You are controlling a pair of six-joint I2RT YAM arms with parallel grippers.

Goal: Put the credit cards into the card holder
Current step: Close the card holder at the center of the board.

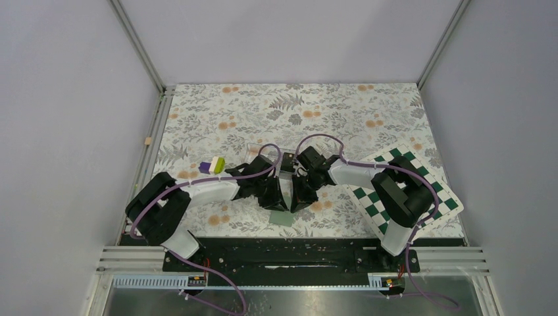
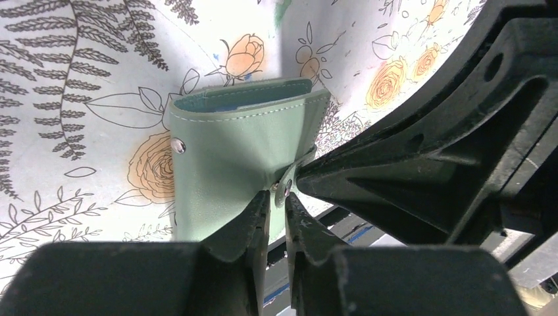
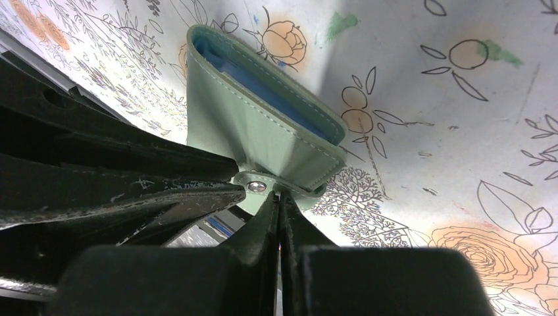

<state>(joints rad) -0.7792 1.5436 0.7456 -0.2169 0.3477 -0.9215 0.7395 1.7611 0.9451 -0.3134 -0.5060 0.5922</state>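
The wallet [image 1: 285, 218] is found at 6 o'clock on the desk [image 1: 342, 112], just beside the near edge, where little room is left before the black base rail [image 1: 283, 253]. The widest room is offered toward 12 o'clock. At 3 to 4 o'clock the desk is taken up by a chequered board [image 1: 368, 204], partly covered by the right arm. A small purple, white and yellow-green block [image 1: 212, 166] is set at 9 o'clock of the claws, well apart from the wallet.

From above, most of the wallet is hidden under the two claws and only a green corner is shown. The right claw [image 3: 280, 201] is pressed together on the edge of the snap tab [image 3: 258, 187], and the wallet is held tilted, its mouth turned away. A narrow gap is seen between the fingers of the left claw [image 2: 278, 201], at whose tips the same tab sits; whether it is touched there cannot be told.

The wallet is made of smooth sage-green material with pale stitching, a metal snap stud and a blue lining glimpsed in the mouth. What the pockets hold cannot be made out. The desk is covered with a floral print.
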